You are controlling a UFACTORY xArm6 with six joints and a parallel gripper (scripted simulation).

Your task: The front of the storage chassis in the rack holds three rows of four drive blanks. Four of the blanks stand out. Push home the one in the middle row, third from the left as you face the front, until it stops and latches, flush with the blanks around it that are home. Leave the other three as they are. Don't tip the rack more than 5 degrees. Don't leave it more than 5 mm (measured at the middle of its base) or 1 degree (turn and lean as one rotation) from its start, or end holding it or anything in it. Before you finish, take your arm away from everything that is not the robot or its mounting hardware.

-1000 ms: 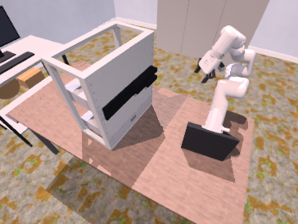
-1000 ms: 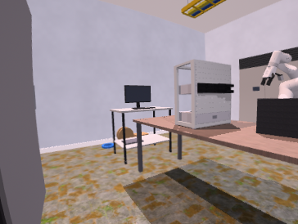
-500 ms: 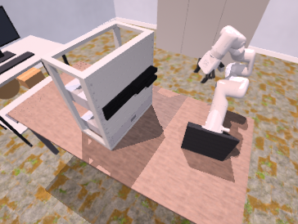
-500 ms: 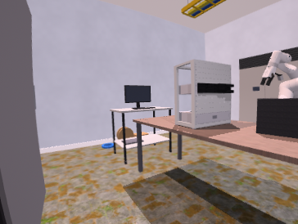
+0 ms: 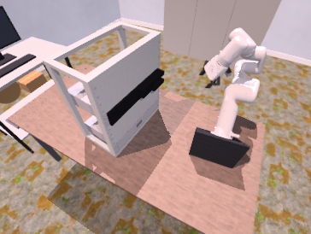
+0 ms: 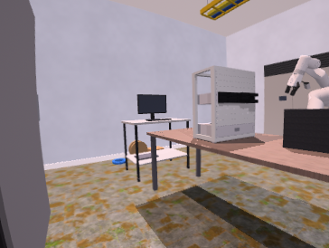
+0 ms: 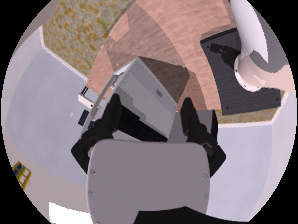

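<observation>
The tool (image 5: pixel 208 79) hangs wide open (gripping nothing), well apart from the rack (image 5: pixel 128 66).

This looks like an office or small server room. A monitor (image 6: pixel 151 105) and keyboard (image 5: pixel 16 64) sit on a white desk (image 6: pixel 155 121) against a pale wall (image 6: pixel 113 68), tall grey cabinets (image 5: pixel 214 21) stand at the far side, and a yellow-framed ceiling light (image 6: pixel 222 7) hangs overhead. The floor is patterned carpet (image 6: pixel 113 204), and a white equipment rack (image 5: pixel 124 78) with a black drive chassis (image 5: pixel 137 96) stands on a wooden table (image 5: pixel 171 171) beside a robot arm (image 5: pixel 239 77).
</observation>
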